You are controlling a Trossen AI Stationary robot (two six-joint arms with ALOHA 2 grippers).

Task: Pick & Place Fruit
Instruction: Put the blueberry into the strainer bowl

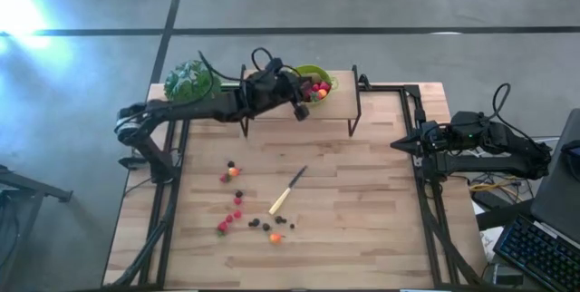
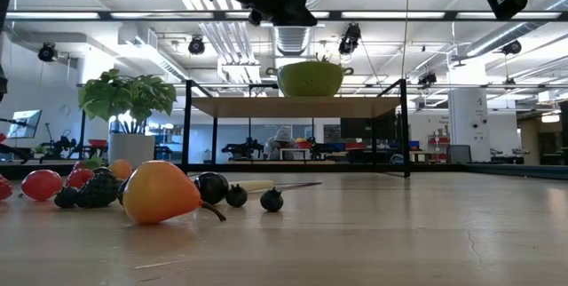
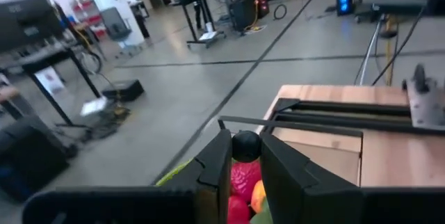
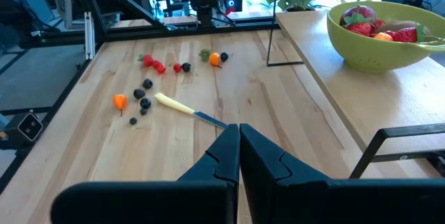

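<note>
1. In the high view the left gripper (image 1: 300, 109) covers part of the green bowl (image 1: 313, 84); we cannot see from there what its fingers hold.
2. In the left wrist view a dark berry (image 3: 245, 144) sits between the fingers (image 3: 215, 161); the picture's lower edge cuts off the red and orange pieces beneath it, and the bowl shows only as a green sliver.
3. In the low view both arms are cut off by the top edge.
4. The scattered fruit (image 1: 237, 213) in the high view is too small for us to tell kinds.
5. In the low view dark berries hide part of the knife (image 2: 266, 185).
6. In the right wrist view the picture's right edge crops the bowl's rim.
</note>
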